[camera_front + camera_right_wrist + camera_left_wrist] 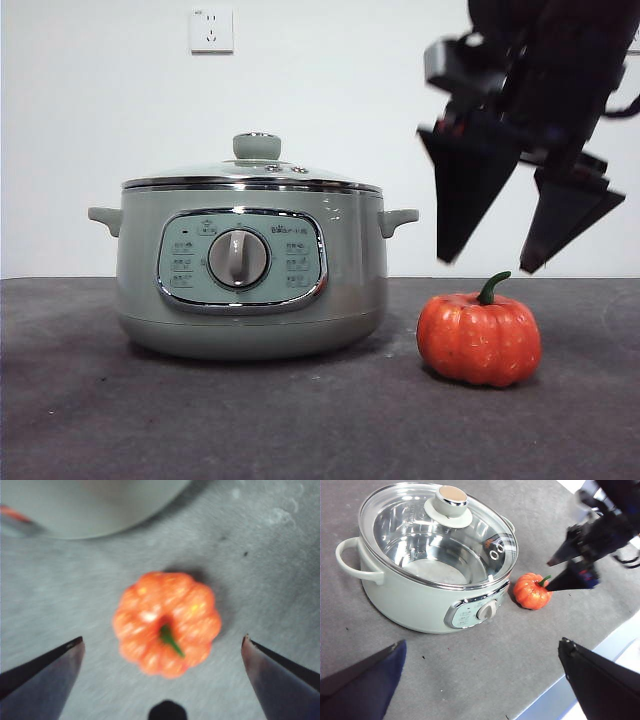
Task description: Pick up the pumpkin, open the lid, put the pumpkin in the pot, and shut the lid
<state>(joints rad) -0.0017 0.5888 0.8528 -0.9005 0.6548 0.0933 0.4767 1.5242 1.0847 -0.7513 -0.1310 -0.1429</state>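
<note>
Orange-red ribbed pumpkin (479, 339) with pale speckles and a green stem, pale sage-green pot (250, 275) with chrome-framed panel and grey dial, clear glass lid (440, 532) with shiny steel rim and sage knob, black right gripper (490, 265), dark grey table (300, 420), white wall (100, 120).

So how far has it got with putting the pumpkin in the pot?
Nothing is finished yet. The pumpkin sits on the table beside the pot, and the lid is on. In hand: the right gripper hangs open just above the pumpkin, not touching it. The left gripper waits, open. Left: grab the pumpkin, lift the lid, drop it in, close up.
</note>
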